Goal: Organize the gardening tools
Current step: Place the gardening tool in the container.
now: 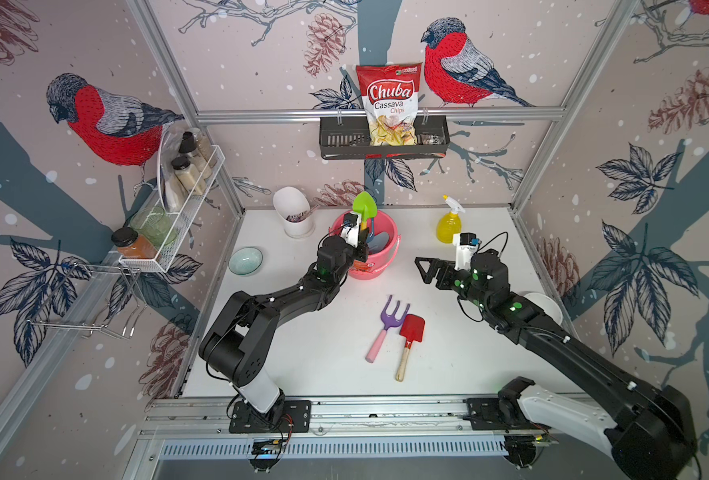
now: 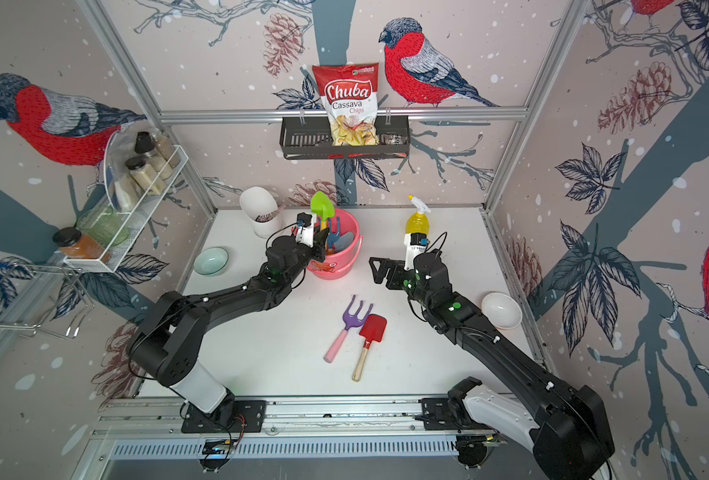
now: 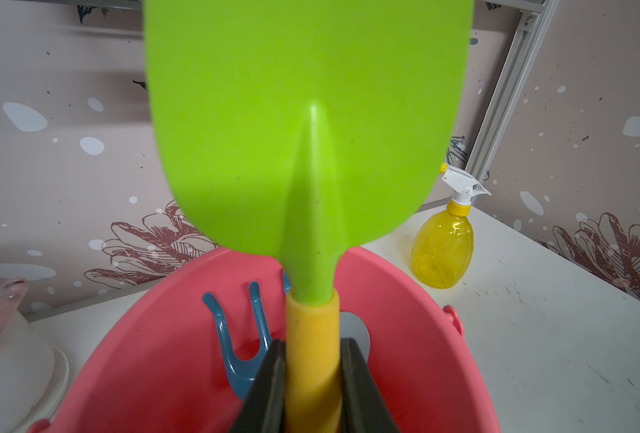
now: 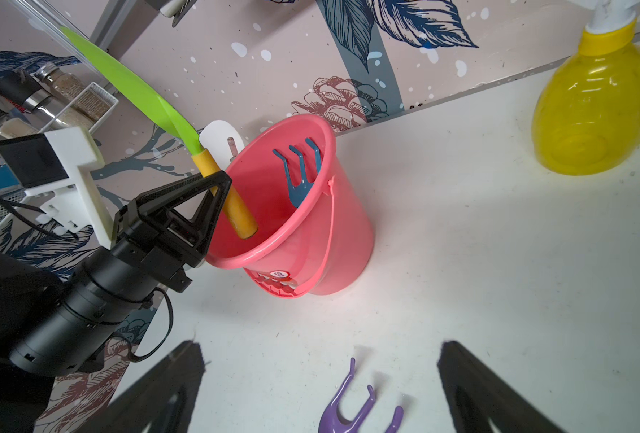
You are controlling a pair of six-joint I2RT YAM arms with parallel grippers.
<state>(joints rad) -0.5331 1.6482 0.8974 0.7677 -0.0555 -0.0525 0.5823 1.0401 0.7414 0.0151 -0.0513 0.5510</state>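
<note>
My left gripper (image 3: 312, 356) is shut on the yellow handle of the green spade (image 3: 307, 131). The spade stands blade up, and its handle end dips into the mouth of the pink bucket (image 1: 379, 266). Inside the bucket lean the blue fork (image 3: 235, 356) and a light-blue trowel (image 3: 356, 330). The purple fork with a pink handle (image 1: 388, 322) and the red square shovel (image 1: 411, 328) lie side by side on the white table, nearer the front. My right gripper (image 1: 421, 271) hovers open to the right of the bucket, with the purple fork's tines (image 4: 348, 408) below it.
A yellow spray bottle (image 1: 449, 226) stands at the back right. A white utensil cup (image 1: 292, 212) is left of the bucket, and a pale green bowl (image 1: 245, 260) sits further left. A white bowl (image 2: 501, 310) rests by the right arm. Wire and black racks hang on the walls.
</note>
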